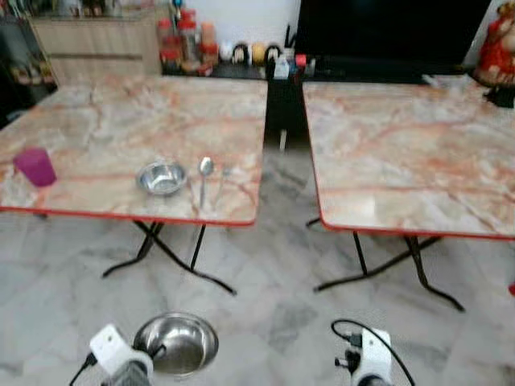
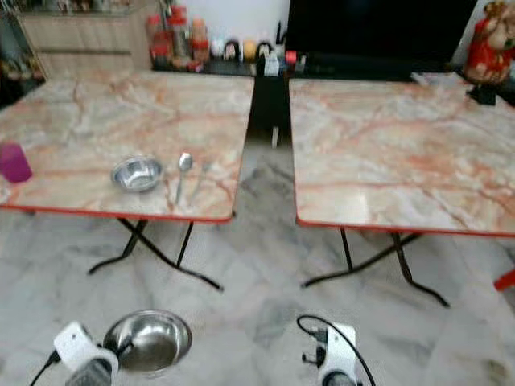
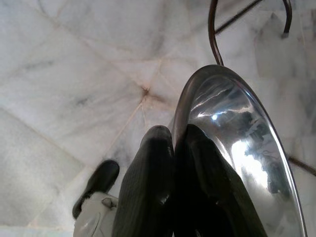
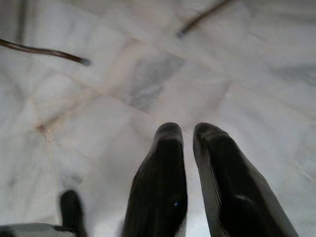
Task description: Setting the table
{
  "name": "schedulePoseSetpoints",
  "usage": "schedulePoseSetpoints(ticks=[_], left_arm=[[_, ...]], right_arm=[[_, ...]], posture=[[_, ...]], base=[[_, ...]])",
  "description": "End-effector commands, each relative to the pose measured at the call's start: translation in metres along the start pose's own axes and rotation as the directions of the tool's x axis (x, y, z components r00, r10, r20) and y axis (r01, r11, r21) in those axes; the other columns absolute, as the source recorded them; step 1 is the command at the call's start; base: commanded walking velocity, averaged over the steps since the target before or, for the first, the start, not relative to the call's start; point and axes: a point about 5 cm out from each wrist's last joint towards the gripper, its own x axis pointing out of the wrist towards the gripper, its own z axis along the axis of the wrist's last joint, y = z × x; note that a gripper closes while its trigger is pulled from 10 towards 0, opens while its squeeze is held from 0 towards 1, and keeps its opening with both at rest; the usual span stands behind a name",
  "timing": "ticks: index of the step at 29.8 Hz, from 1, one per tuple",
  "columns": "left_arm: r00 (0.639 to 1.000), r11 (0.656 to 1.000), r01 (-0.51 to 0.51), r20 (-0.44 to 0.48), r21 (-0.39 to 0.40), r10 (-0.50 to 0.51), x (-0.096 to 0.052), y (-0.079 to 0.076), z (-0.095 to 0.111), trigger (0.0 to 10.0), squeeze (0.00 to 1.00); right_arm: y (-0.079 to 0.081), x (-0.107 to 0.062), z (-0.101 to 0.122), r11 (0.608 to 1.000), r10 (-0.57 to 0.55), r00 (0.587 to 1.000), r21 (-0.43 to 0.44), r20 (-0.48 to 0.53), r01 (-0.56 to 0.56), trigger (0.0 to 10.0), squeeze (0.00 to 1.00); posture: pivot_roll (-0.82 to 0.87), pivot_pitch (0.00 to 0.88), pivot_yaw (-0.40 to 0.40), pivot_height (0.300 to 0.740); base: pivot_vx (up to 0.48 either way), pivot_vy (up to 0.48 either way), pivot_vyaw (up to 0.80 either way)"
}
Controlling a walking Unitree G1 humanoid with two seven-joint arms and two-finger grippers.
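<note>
My left gripper (image 3: 178,143) is shut on the rim of a steel bowl (image 1: 179,341), carried low over the floor in front of the left table (image 1: 96,121). On that table lie a second steel bowl (image 1: 162,178), a spoon (image 1: 204,175) just to its right, and a purple cup (image 1: 35,166) near the left edge. My right gripper (image 4: 187,136) hangs low over the floor, fingers close together with nothing between them. The right table (image 1: 418,153) has a bare marble top.
A gap of marble floor (image 1: 282,185) runs between the two tables, whose black folding legs (image 1: 169,257) spread beneath them. A shelf with jars and bottles (image 1: 189,44) and a dark screen (image 1: 386,32) stand behind. A red figure (image 1: 497,48) sits at the far right.
</note>
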Motion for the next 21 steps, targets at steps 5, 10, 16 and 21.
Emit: schedulePoseSetpoints(ticks=[5,10,16,21], left_arm=[[1.0,1.0,0.003,-0.004,0.007,-0.003,0.0,0.0014,0.0,10.0,0.0],[1.0,1.0,0.002,-0.005,0.009,-0.002,-0.0002,0.0022,-0.0006,10.0,0.0],[1.0,0.999,0.007,-0.016,0.036,-0.007,-0.0009,0.0036,-0.0033,10.0,0.0],[0.999,0.992,0.029,-0.044,0.125,-0.023,-0.0021,0.0037,-0.0092,10.0,0.0]], right_arm=[[-0.0029,0.0007,0.0045,1.0,-0.01,1.0,-0.014,0.014,0.011,10.0,0.0],[-0.003,0.0007,0.0046,1.0,-0.008,1.0,-0.03,0.015,0.009,10.0,0.0],[-0.0033,0.0006,0.0041,1.0,-0.008,1.0,-0.028,0.013,0.008,10.0,0.0],[-0.0036,0.0002,0.0025,1.0,-0.008,1.0,-0.024,0.006,0.008,10.0,0.0]], posture=[[-0.03,0.0,-0.012,0.74],[-0.04,0.0,-0.011,0.74],[-0.04,0.0,-0.012,0.74],[-0.04,0.0,-0.01,0.74]], base=[[0.0,-0.316,0.0],[0.0,-0.315,0.0],[0.0,-0.305,0.0],[0.0,-0.052,0.0]])
